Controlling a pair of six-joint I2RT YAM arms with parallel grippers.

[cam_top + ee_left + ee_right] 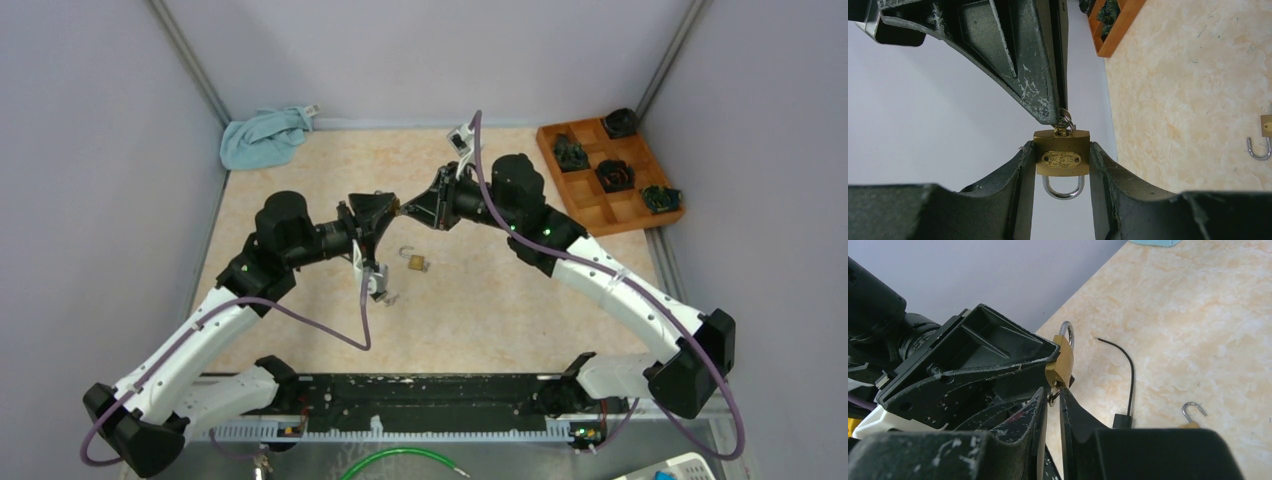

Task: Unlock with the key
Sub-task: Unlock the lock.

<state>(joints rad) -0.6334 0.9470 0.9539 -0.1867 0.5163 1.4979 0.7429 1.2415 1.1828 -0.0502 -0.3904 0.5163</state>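
Note:
My left gripper (1062,157) is shut on a small brass padlock (1062,155) and holds it in the air, its steel shackle (1062,187) closed and pointing back at the wrist. My right gripper (1054,392) meets it from the other side, shut on the key (1054,396), which is in the padlock's keyhole (1063,131) with its ring showing. In the top view the two grippers touch tip to tip above the table middle (398,208). The padlock also shows in the right wrist view (1062,360).
A second brass padlock (414,260) with an open shackle lies on the table below the grippers. A wooden tray (610,175) with dark parts stands at the back right. A blue cloth (262,136) lies at the back left. A black cable (1128,375) lies on the table.

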